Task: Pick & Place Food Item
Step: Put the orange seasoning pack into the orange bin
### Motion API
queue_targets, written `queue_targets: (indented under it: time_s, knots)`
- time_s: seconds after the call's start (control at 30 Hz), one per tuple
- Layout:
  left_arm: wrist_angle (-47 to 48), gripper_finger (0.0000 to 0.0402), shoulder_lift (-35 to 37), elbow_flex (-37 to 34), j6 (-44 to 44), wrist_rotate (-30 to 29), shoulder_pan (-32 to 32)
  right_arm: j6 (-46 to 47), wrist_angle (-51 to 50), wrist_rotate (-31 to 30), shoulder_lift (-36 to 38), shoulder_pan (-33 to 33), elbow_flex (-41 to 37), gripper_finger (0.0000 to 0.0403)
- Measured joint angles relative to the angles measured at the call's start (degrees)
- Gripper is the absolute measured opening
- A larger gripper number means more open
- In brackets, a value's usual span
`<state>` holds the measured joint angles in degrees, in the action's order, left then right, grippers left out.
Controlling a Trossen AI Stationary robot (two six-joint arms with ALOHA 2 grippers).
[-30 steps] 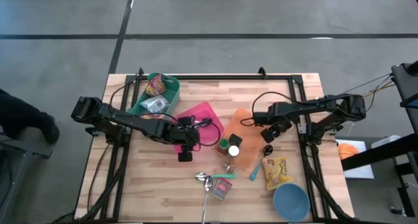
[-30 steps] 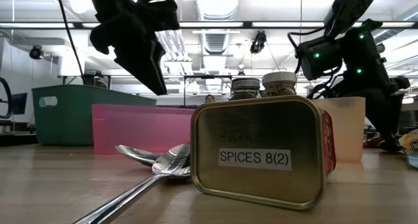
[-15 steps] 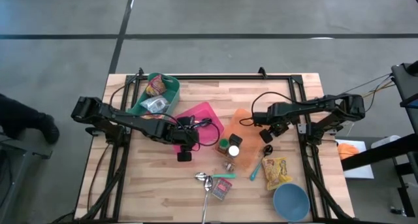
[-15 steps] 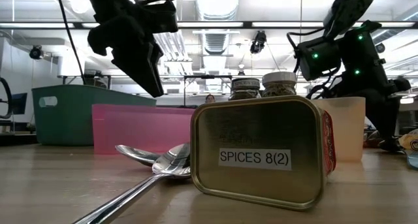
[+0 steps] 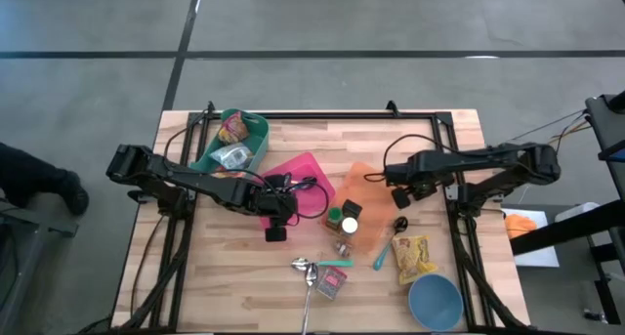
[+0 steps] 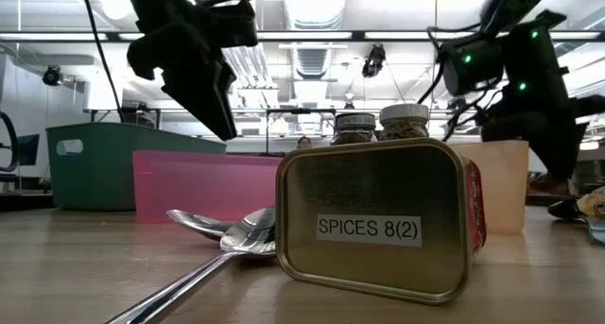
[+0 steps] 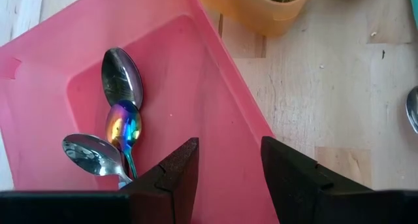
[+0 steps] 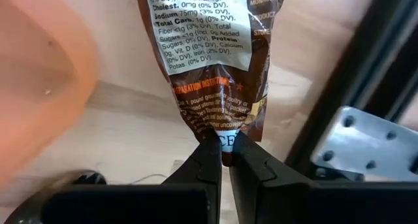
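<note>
**Inspector:** Brown packet (image 8: 219,61) pinched at one end between the right gripper (image 8: 219,160) fingers, jaws closed on its edge. It hangs over the bare wood beside the orange bin (image 8: 39,74), next to the table's right rail.

**Clerk:** And from above?

**Inspector:** The right gripper (image 5: 400,191) sits just right of the orange bin (image 5: 363,184); the packet itself is too small to make out there.

**Clerk:** The left arm?

**Inspector:** Left gripper (image 7: 225,168) hovers over the pink bin (image 7: 189,87) with jaws parted and nothing between them (three spoons (image 7: 121,129) lie in that bin).

**Clerk:** Progress?

**Inspector:** My judgement: the pick is made, the placing is not. The green bin (image 5: 256,132) already holds packets, so it may be the destination, though that is not certain. A yellow packet (image 5: 413,257) lies loose on the table near the blue bowl (image 5: 436,301), likely work remaining.
</note>
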<state>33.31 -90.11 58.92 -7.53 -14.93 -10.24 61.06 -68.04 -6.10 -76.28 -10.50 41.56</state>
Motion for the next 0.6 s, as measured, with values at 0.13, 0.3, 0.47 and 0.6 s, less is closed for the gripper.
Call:
queue_targets:
  time_s: [0.13, 0.3, 0.47, 0.6]
  knots:
    - [-1.2, 0.0165, 0.5, 0.0, -0.4, 0.0, 0.2, 1.6, -2.6, -0.5, 4.0, 0.2, 0.8, 0.0009]
    - [-3.1, 0.0165, 2.3, 0.0, -0.5, 0.0, 0.2, 2.2, -5.3, -2.7, 8.2, 1.1, 2.2, 0.0009]
    - [-8.1, 0.0165, 4.3, 0.0, 3.4, -0.4, 0.2, 1.3, -5.2, -3.1, 11.0, 3.1, 4.0, 0.0009]
    - [-12.3, 0.0165, 4.5, 0.0, 9.9, -1.2, 0.2, 0.1, -5.1, -2.9, 11.4, 5.7, 6.5, 0.0009]
